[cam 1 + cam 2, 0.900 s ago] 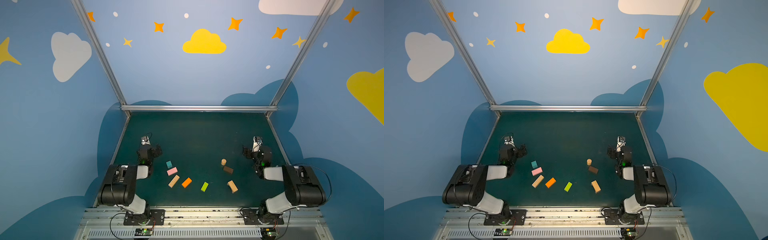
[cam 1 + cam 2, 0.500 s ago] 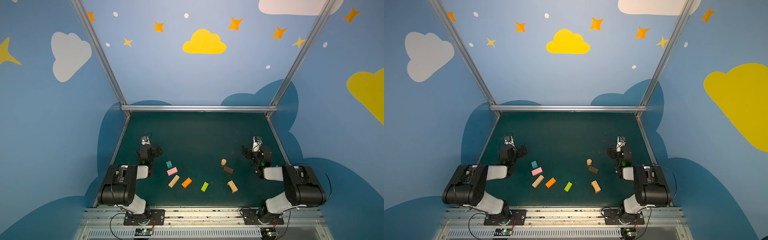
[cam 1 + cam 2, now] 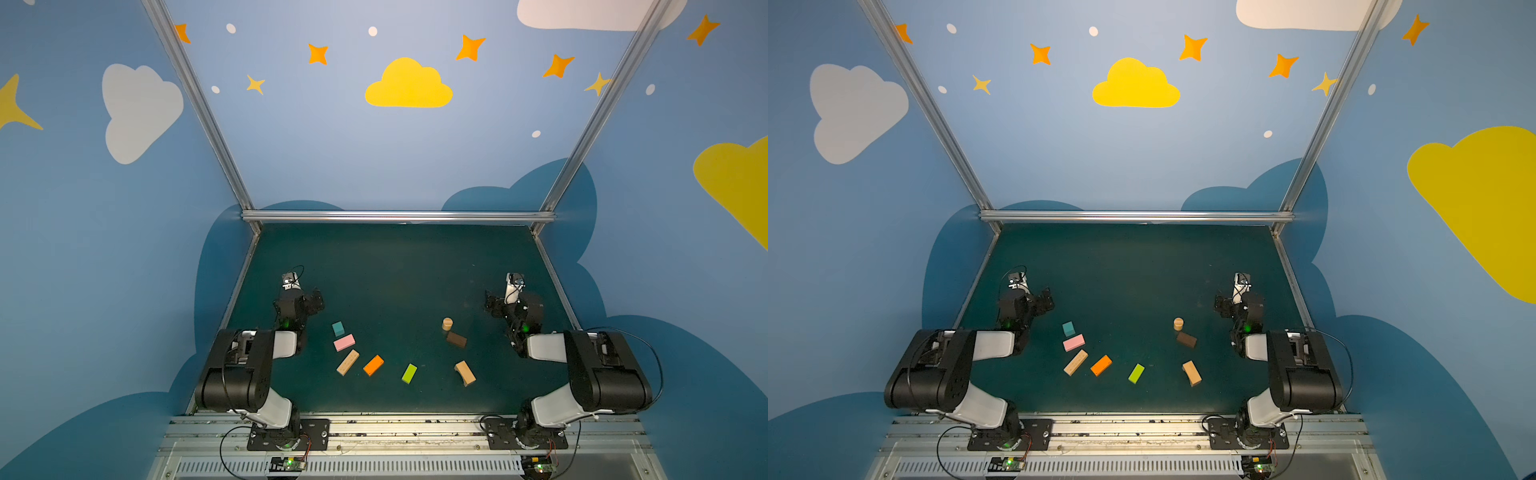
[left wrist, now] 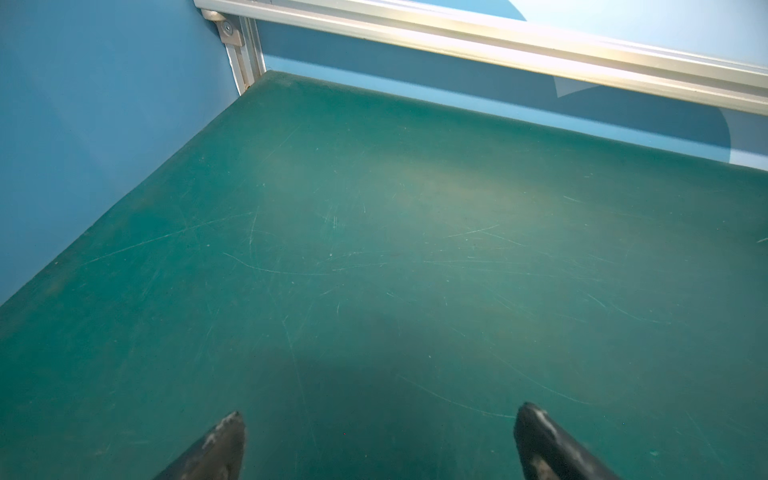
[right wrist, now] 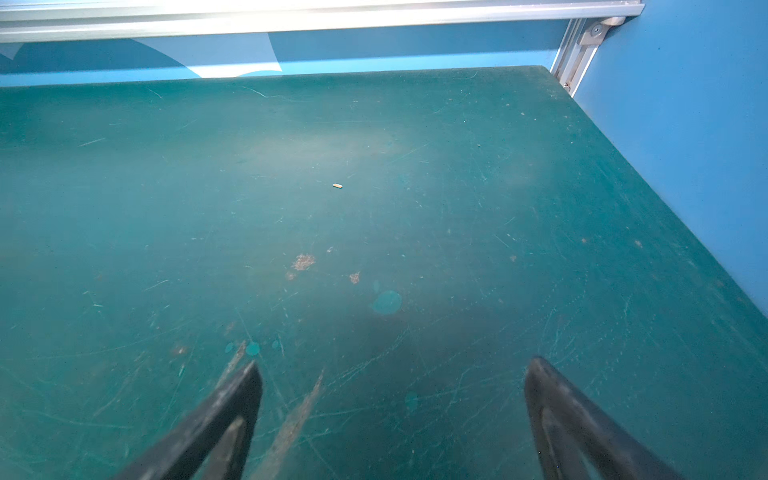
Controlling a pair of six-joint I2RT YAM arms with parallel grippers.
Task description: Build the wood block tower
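The left pincer (image 4: 380,419) and right pincer (image 5: 392,370) both gape empty above the bench (image 3: 395,266), wood blocks (image 3: 373,365) lying unstacked between them.

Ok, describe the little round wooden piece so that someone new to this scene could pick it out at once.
Look at the dark green table, on the side where the right arm works. Just beyond the dark brown brick stands the tan short cylinder, upright. It is the only round piece there.
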